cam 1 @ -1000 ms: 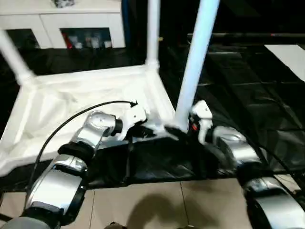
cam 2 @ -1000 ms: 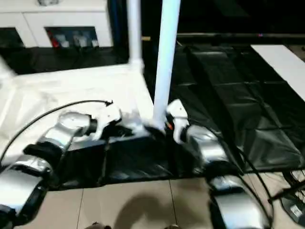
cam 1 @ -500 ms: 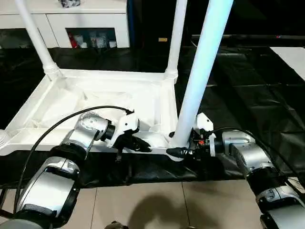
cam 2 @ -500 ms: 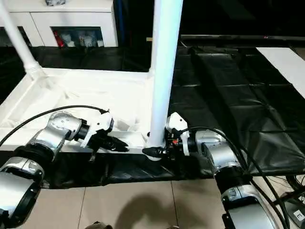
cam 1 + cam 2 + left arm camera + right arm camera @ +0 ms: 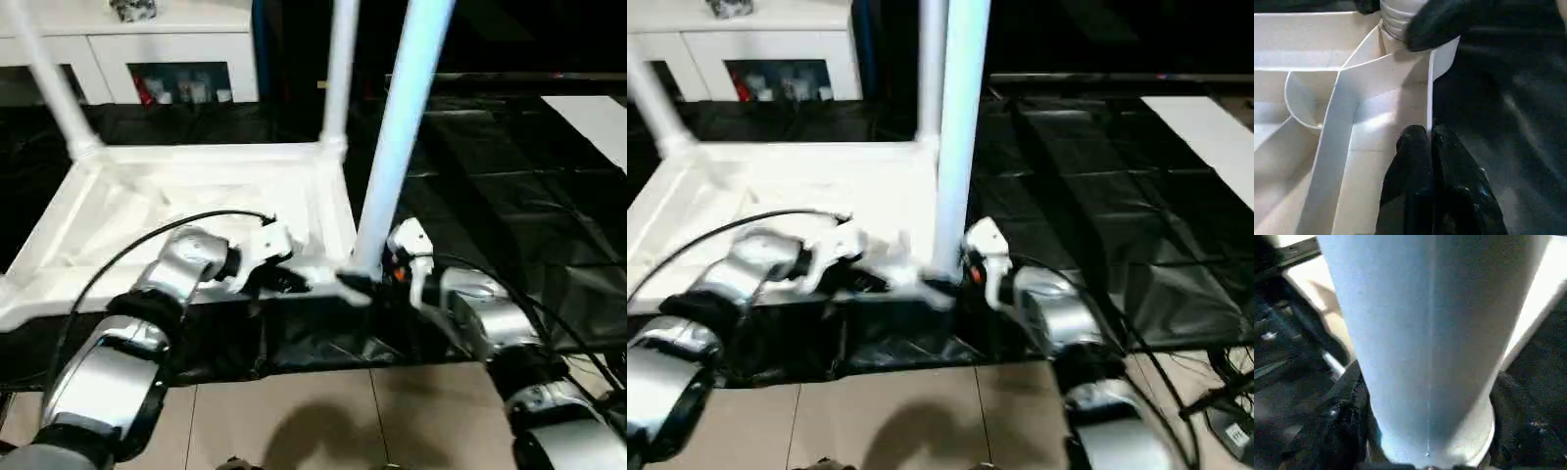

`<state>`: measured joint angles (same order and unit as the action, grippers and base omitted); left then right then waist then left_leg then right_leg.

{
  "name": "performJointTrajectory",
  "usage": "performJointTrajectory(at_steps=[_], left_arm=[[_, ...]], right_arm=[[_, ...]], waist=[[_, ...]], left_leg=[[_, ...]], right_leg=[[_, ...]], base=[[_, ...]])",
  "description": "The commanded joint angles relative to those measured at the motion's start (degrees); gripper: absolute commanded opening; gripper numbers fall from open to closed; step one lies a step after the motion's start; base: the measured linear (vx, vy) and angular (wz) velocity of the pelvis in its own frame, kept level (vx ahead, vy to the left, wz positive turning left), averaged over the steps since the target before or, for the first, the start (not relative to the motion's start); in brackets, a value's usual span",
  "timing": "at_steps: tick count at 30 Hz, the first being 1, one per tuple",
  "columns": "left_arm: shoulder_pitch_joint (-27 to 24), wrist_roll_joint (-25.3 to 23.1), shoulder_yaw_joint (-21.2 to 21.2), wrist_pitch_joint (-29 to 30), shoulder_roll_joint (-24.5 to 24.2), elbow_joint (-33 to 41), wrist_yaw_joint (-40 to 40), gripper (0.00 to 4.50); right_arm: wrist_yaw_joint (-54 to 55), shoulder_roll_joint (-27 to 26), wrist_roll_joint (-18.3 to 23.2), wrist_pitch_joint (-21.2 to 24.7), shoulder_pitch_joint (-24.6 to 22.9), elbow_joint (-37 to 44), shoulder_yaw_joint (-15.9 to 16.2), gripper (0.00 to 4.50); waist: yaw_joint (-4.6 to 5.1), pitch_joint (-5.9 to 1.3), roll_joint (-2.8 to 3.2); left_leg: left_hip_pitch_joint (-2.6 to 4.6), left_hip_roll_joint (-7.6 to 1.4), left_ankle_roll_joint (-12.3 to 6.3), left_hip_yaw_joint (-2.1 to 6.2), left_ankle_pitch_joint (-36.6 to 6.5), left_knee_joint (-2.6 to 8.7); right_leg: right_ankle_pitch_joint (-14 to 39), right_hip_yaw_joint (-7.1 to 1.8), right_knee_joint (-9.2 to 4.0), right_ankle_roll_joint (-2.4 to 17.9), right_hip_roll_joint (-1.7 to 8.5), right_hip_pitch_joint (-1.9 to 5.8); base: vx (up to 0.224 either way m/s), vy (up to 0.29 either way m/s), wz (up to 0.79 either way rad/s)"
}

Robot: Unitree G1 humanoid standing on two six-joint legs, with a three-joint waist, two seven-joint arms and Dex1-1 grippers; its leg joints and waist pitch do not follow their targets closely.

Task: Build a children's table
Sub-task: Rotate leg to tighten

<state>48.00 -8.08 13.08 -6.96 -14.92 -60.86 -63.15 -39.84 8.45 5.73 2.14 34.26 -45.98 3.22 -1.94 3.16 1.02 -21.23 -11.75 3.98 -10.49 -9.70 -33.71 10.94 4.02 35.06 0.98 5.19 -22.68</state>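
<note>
- The tabletop (image 5: 196, 201) lies upside down on black sheeting (image 5: 509, 176) that covers the floor, its raised rim and inner ribs facing up.
- Three legs stand upright in its corner sockets: the near-right leg (image 5: 397, 137), a far-right leg (image 5: 338, 73) behind it, and a far-left leg (image 5: 49, 83) at the opposite far corner.
- Inside the tabletop's rim there are only white ribs and a curved socket wall (image 5: 1300, 98); nothing loose lies in it.
- The left gripper (image 5: 294, 282) sits at the tabletop's near rim, just beside the near-right leg; its jaws are clenched on the thin upright rim wall, one finger (image 5: 1413, 161) on each side of it.
- The right gripper (image 5: 367, 284) is at the base of the near-right leg, its black jaws spread around the tube on both sides, grasping it just above the socket.
- In the right wrist view the leg (image 5: 1430, 333) stands directly in front of the camera, blocking nearly all of what lies past it.
- A black cable (image 5: 147, 245) arcs over the left forearm, crossing in front of the tabletop's near edge.
- Beyond the tabletop stands a white cabinet (image 5: 127, 44) with small items in an open compartment (image 5: 181, 88); what they are I cannot tell.
- A flat white board (image 5: 598, 117) lies on the sheeting well to the right of the tabletop.
- Pale floor tiles (image 5: 294, 421) show nearest the robot, at the sheeting's edge.
</note>
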Motion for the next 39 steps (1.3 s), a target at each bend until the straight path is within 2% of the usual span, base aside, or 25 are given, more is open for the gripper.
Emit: performJointTrajectory(at_steps=[1, 2, 4, 5, 6, 8, 10, 11, 12, 14, 16, 17, 18, 20, 23, 25, 29, 34, 35, 39], left_arm=[[1.54, -0.45, -0.13, 1.73, 3.59, -0.58, 6.01, 0.0], [1.63, -0.43, -0.27, 2.54, 5.12, -0.43, 8.17, 0.0], [1.53, 0.1, -0.53, 3.07, 7.09, -0.06, 9.59, 0.0], [1.27, 0.35, -0.44, 3.24, 8.68, 0.29, 10.3, 0.0], [1.13, 0.31, -0.26, 3.09, 8.96, 0.36, 10.11, 0.0], [0.74, -0.01, 0.06, 2.35, 9.1, 0.54, 9.79, 0.0], [0.55, -0.1, 0.11, 2.06, 9.04, 0.63, 9.57, 0.0], [0.04, -0.24, 0.43, 1.2, 8.52, 0.93, 8.43, 0.0], [0.04, -0.24, 0.43, 1.2, 8.52, 0.93, 8.43, 0.0], [-0.26, -0.31, 0.67, 0.3, 8.06, 1.16, 7.61, 0.0], [-0.72, -0.39, 1.03, -0.81, 7.12, 1.43, 6.14, 0.0], [-1.29, -0.33, 1.41, -1.95, 5.72, 1.68, 3.52, 0.0], [-1.48, -0.39, 1.62, -2.4, 5.09, 1.75, 2.5, 0.0], [-2.11, -0.15, 1.8, -4.27, 2.93, 2.14, -1.7, 0.0], [-2.22, 0.25, 1.64, -4.52, 2.27, 2.34, -3.43, 0.0], [-2.11, 1.29, 1.21, -4.61, 0.92, 2.46, -7.76, 0.0], [-1.72, 1.9, 1.05, -4.46, 0.12, 2.16, -10.9, 0.0], [-1.43, 1.31, 2.15, -5.4, -1.87, 1.67, -15.66, 0.0], [-1.45, 1.27, 2.43, -5.72, -2.36, 1.59, -16.69, 0.0], [-1.59, 1.23, 2.88, -6.41, -3.5, 1.55, -19.06, 0.0]], right_arm=[[8.54, -2.76, -3.11, 1.59, 0.55, -3.96, 1.37, 2.7], [13.0, -4.41, -3.2, 1.22, 1.41, -5.68, 0.82, 2.7], [18.32, -6.35, -3.15, 0.75, 2.7, -8.05, -0.08, 2.7], [21.08, -7.97, -2.9, -0.62, 3.74, -9.73, -0.7, 2.7], [20.65, -8.27, -2.73, -1.43, 3.93, -9.9, -0.74, 2.7], [19.67, -8.72, -2.97, -2.78, 4.2, -9.95, -0.88, 3.4], [19.21, -8.81, -2.87, -3.08, 4.34, -9.98, -1.12, 3.4], [16.79, -8.75, -1.52, -3.29, 4.5, -9.9, -1.98, 3.46], [16.79, -8.75, -1.52, -3.29, 4.5, -9.9, -1.98, 3.46], [15.46, -8.39, -1.16, -3.43, 4.48, -9.65, -2.12, 3.86], [13.54, -7.38, -1.42, -3.84, 4.28, -9.02, -1.74, 3.86], [10.59, -5.56, -2.06, -4.63, 3.8, -7.91, -0.86, 4.0], [9.11, -4.76, -2.13, -4.87, 3.54, -7.38, -0.56, 4.0], [2.78, -1.69, -1.91, -6.05, 2.79, -6.25, 0.72, 4.0], [-0.95, -0.47, -1.54, -5.91, 2.31, -5.53, 1.41, 4.0], [-10.72, 2.84, -1.0, -5.53, 0.77, -3.35, 3.77, 4.0], [-18.77, 5.22, 0.06, -3.73, -0.79, -0.33, 5.83, 4.0], [-28.89, 8.69, -1.4, -3.49, -3.18, 3.57, 9.96, 4.0], [-30.46, 9.28, -1.54, -3.49, -3.42, 3.98, 10.58, 3.73], [-33.18, 10.09, -1.33, -2.93, -3.61, 5.04, 11.38, 3.45]], waist=[[0.42, -3.33, 0.48], [0.55, -3.45, 0.35], [0.6, -3.42, 0.44], [0.63, -3.58, 0.2], [0.53, -3.6, 0.3], [0.41, -3.66, 0.29], [0.38, -3.75, 0.35], [0.33, -3.79, 0.24], [0.35, -3.75, 0.25], [0.33, -3.72, 0.13], [0.33, -3.7, 0.06], [0.33, -3.7, 0.17], [0.26, -3.83, -0.01], [0.11, -3.87, 0.03], [-0.1, -3.96, 0.16], [-0.47, -3.81, 0.11], [-0.79, -3.8, 0.12], [-1.22, -3.68, -0.01], [-1.31, -3.67, 0.01], [-1.37, -3.64, -0.04]], left_leg=[[1.1, -1.35, 1.29, 0.84, -20.92, 4.71], [1.04, -1.19, 1.16, 0.88, -21.19, 4.61], [1.17, -1.19, 0.91, 0.72, -20.98, 4.5], [1.0, -1.12, 0.49, 0.67, -19.97, 4.45], [1.05, -1.08, 0.22, 0.62, -19.78, 4.4], [0.88, -1.06, -0.72, 0.52, -18.97, 4.34], [0.72, -1.16, -1.29, 0.51, -17.65, 4.37], [0.72, -1.12, -1.98, 0.4, -17.13, 4.27], [0.64, -1.16, -2.12, 0.42, -16.94, 4.29], [0.67, -1.12, -2.36, 0.37, -16.96, 4.3], [0.58, -1.13, -2.54, 0.41, -17.25, 4.32], [0.62, -1.24, -2.52, 0.45, -17.24, 4.37], [0.54, -1.27, -2.72, 0.45, -16.5, 4.31], [0.38, -1.3, -3.51, 0.24, -15.18, 4.16], [0.35, -1.42, -4.26, 0.06, -13.4, 3.98], [0.42, -1.48, -4.64, -0.03, -13.73, 3.96], [0.56, -1.7, -4.69, -0.07, -14.57, 4.05], [0.63, -1.65, -4.12, -0.04, -15.62, 4.13], [0.7, -1.73, -4.0, -0.05, -15.89, 4.15], [0.74, -1.74, -3.45, 0.02, -16.15, 4.32]], right_leg=[[20.1, -2.29, -5.33, 11.79, 2.85, 1.73], [20.59, -2.21, -5.39, 11.45, 2.92, 1.98], [20.02, -2.44, -5.54, 11.64, 3.02, 1.66], [18.87, -2.47, -5.54, 11.73, 3.04, 1.83], [18.42, -2.47, -5.54, 11.74, 2.99, 1.83], [16.51, -2.51, -5.45, 11.83, 2.91, 2.01], [13.77, -2.49, -5.09, 12.39, 2.82, 2.15], [12.2, -2.52, -5.01, 12.99, 2.87, 2.3], [11.96, -2.51, -4.96, 13.1, 2.88, 2.36], [12.23, -2.48, -5.02, 13.11, 2.83, 2.38], [13.62, -2.43, -5.05, 12.82, 2.9, 2.51], [13.79, -2.47, -5.11, 12.74, 2.96, 2.41], [12.65, -2.45, -4.94, 12.97, 2.92, 2.6], [10.02, -2.44, -4.73, 13.59, 2.8, 2.67], [6.68, -2.34, -4.25, 14.84, 2.77, 2.72], [7.33, -2.28, -4.42, 14.93, 2.71, 2.8], [7.96, -2.37, -4.35, 15.34, 2.77, 2.67], [11.36, -2.39, -4.71, 14.3, 2.83, 2.61], [11.61, -2.45, -4.73, 14.26, 2.87, 2.55], [12.34, -2.43, -4.72, 14.11, 2.85, 2.52]], base=[[0.0, 0.0, 0.0], [0.0, 0.0, 0.0], [0.0, 0.0, 0.0], [0.0, 0.0, 0.0], [0.0, 0.0, 0.0], [0.0, 0.0, 0.0], [0.0, 0.0, 0.0], [0.0, 0.0, 0.0], [0.0, 0.0, 0.0], [0.0, 0.0, 0.0], [0.0, 0.0, 0.0], [0.0, 0.0, 0.0], [0.0, 0.0, 0.0], [0.0, 0.0, 0.0], [0.0, 0.0, 0.0], [0.0, 0.0, 0.0], [0.0, 0.0, 0.0], [0.0, 0.0, 0.0], [0.0, 0.0, 0.0], [0.0, 0.0, 0.0]])
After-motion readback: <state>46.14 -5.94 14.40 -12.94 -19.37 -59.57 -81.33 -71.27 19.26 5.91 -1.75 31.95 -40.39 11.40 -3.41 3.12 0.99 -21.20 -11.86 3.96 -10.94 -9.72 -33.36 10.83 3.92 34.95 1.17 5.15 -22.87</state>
